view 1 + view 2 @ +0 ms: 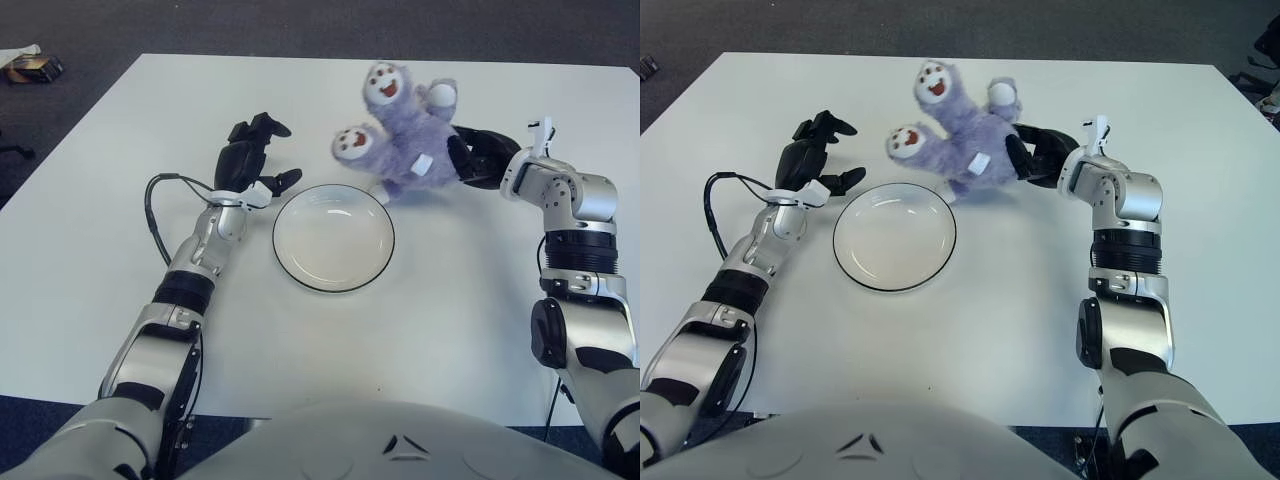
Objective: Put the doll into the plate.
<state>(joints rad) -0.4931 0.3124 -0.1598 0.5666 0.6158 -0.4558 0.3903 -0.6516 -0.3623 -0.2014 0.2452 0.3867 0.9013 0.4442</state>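
A purple plush doll (405, 132) with white paws is held just beyond the far right rim of the white plate (333, 238). My right hand (470, 155) is shut on the doll's right side, its black fingers wrapped around the body. The doll's paws point up and to the left, and its lower edge is close to the plate's rim. My left hand (252, 155) shows to the left of the plate with its fingers spread, holding nothing.
The white table (450, 320) spans the view, with dark carpet beyond its far edge. A small dark object (32, 68) lies on the floor at far left. A black cable (155, 205) loops beside my left forearm.
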